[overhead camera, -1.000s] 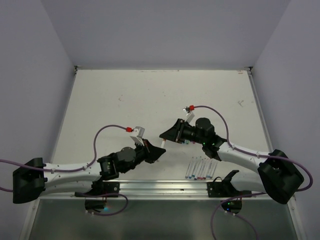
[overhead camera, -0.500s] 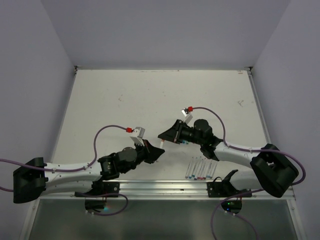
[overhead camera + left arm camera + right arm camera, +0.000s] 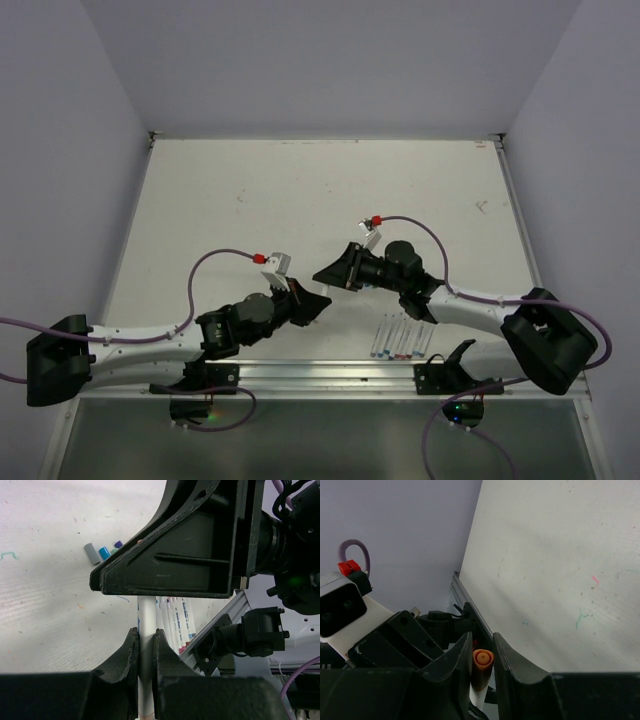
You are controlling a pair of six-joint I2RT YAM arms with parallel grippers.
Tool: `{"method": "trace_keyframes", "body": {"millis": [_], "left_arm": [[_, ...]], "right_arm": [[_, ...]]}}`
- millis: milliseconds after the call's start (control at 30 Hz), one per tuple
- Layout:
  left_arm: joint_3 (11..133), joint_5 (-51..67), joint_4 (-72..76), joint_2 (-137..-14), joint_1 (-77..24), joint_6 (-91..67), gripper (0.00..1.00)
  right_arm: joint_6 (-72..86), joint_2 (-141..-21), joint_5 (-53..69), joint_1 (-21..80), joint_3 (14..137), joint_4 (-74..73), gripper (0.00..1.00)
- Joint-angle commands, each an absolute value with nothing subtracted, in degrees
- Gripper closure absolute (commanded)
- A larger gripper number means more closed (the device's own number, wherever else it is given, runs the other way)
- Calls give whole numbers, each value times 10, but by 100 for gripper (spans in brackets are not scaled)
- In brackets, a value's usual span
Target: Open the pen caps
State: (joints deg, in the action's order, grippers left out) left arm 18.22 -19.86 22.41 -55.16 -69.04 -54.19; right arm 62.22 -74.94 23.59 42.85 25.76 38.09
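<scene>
1. We see the left claw (image 3: 146, 636) clamped on a white pen (image 3: 146, 612), whose barrel lies roughly level between its fingers.
2. The right claw (image 3: 481, 642) is clamped on the orange cap (image 3: 482, 661) at the pen's end.
3. The claws meet over the table (image 3: 300, 190); the spare pens (image 3: 400, 338) lie at 4 o'clock from them.
4. Loose caps (image 3: 104, 552) lie at 2 o'clock from the left claw.

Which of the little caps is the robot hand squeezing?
The orange cap, pinched in the right hand, on the white pen that the left hand holds. The grey cap, blue cap and purple cap lie loose on the table.
</scene>
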Motion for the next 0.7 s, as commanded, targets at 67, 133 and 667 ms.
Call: {"method": "trace_keyframes", "body": {"millis": [67, 133, 667], "left_arm": [[204, -209, 238, -546, -691, -532, 100], [204, -207, 239, -545, -692, -533, 100], [94, 28, 458, -511, -690, -577, 100]], "right_arm": [[605, -730, 233, 432, 253, 384, 88], [603, -724, 219, 432, 256, 374, 100], [547, -756, 184, 391, 287, 459, 100]]}}
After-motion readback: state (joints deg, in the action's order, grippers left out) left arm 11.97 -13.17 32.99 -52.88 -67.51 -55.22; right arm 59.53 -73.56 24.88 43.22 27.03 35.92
